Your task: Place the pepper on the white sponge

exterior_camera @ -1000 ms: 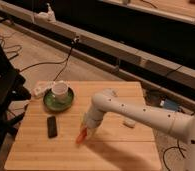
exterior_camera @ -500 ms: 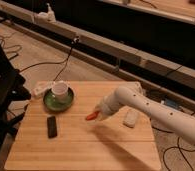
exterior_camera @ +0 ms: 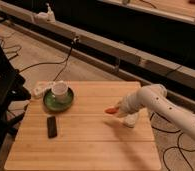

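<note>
An orange-red pepper [exterior_camera: 111, 110] is held at the tip of my gripper [exterior_camera: 117, 110], a little above the wooden table [exterior_camera: 86, 140] on its right side. The white sponge [exterior_camera: 131, 120] lies on the table just right of and below the pepper, partly hidden by my white arm [exterior_camera: 161, 102]. The arm reaches in from the right edge of the camera view.
A white cup [exterior_camera: 59, 90] stands on a green plate [exterior_camera: 47, 101] at the table's back left. A black oblong object [exterior_camera: 51, 126] lies on the left front. Cables run over the floor behind and to the right of the table.
My gripper has carried the pepper from the middle of the table rightward and up, to just beside the white sponge.
</note>
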